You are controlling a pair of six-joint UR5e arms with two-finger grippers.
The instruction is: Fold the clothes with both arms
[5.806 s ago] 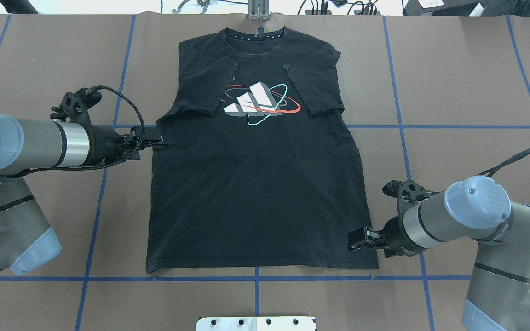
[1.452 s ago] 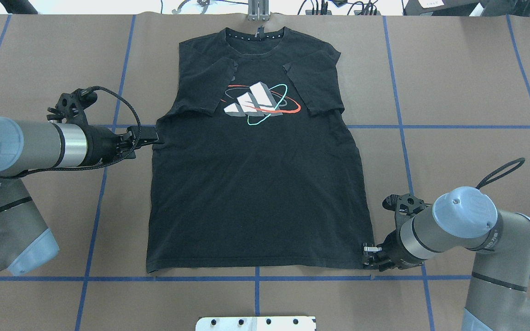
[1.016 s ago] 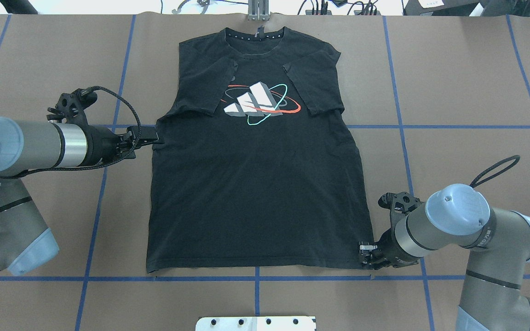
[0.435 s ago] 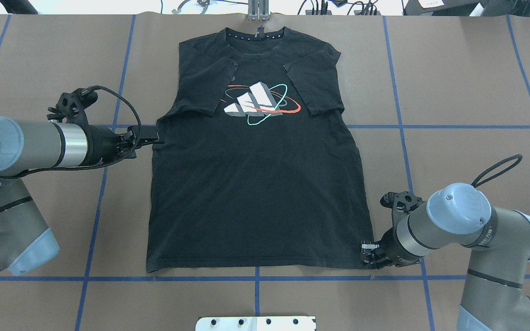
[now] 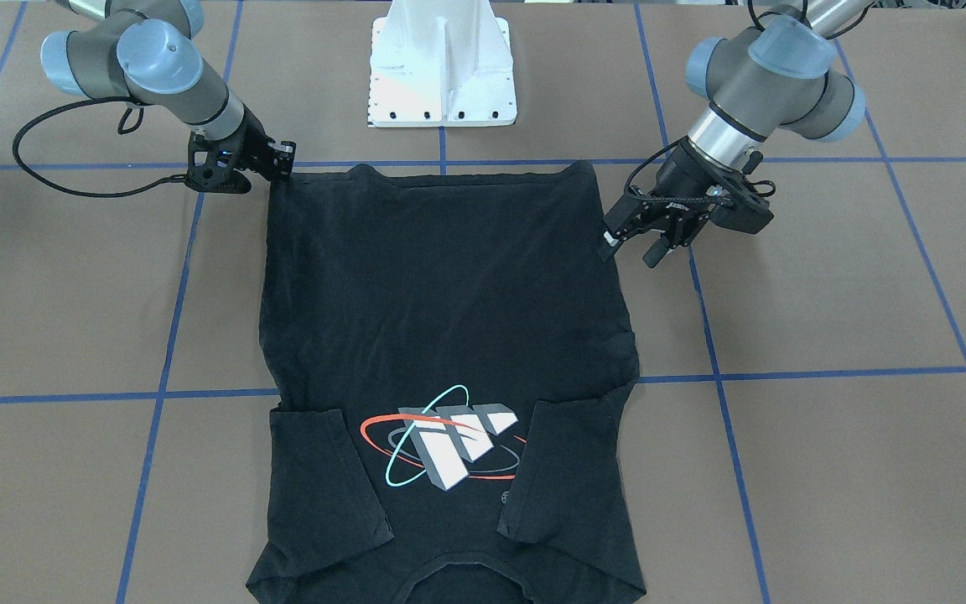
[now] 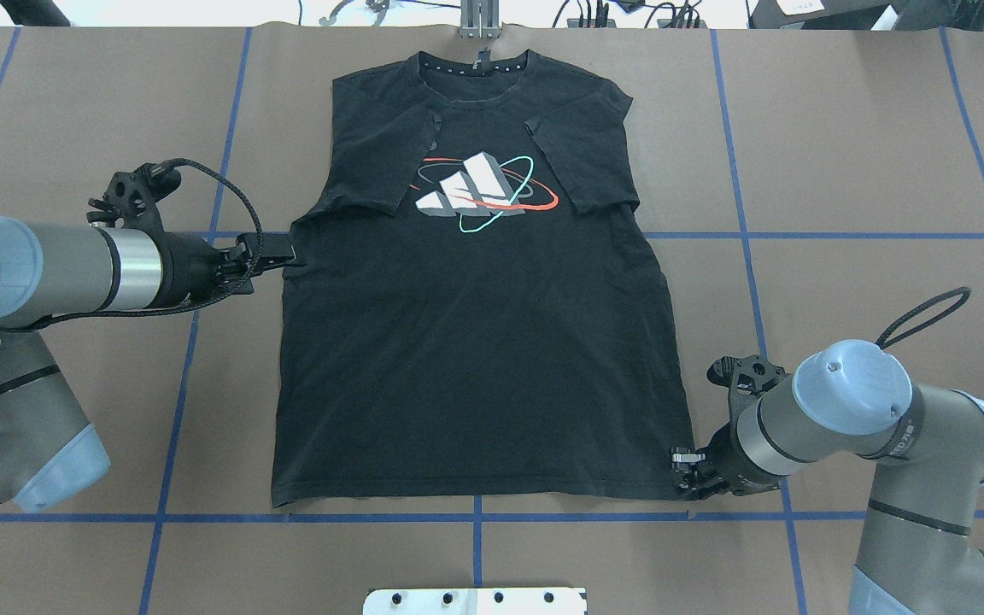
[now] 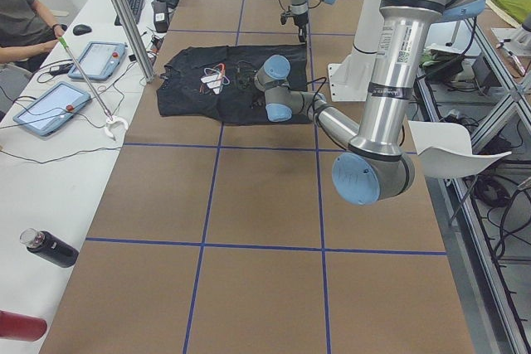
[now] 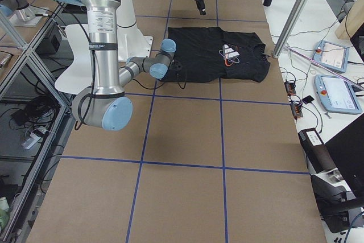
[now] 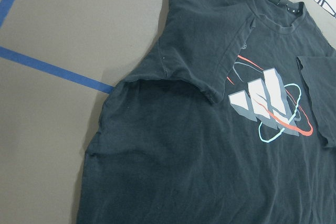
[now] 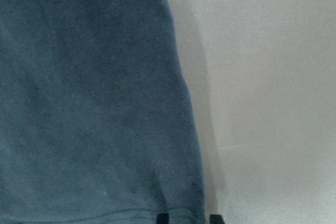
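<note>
Black short-sleeved T-shirt (image 6: 475, 359), lying flat and logo side up on the brown paper-covered tabletop (image 6: 842, 154) marked with blue tape lines. The collar points away from the white pedestal base (image 5: 443, 63) and the hem lies nearest it. Both short sleeves are turned inward over the chest. They flank the red, teal, white and grey orbit-style logo (image 6: 479, 192), which sits in the upper half of the shirt.

The left grey metal arm's black two-finger gripper (image 6: 280, 254) hangs tilted, well above the table, at the shirt's left side edge, just below the folded sleeve. In the front-facing view its jaws stand spread: one finger is above the fabric edge and the other is off the shirt. The cloth there lies undisturbed.

The right arm's black gripper (image 6: 682, 471) points down at the shirt's right hem corner. Its wrist view shows two dark fingertips (image 10: 163, 217) set apart. The shirt's side edge runs between them, one tip over the cloth and the other over bare tabletop. The jaws are spread, and the corner lies flat.
</note>
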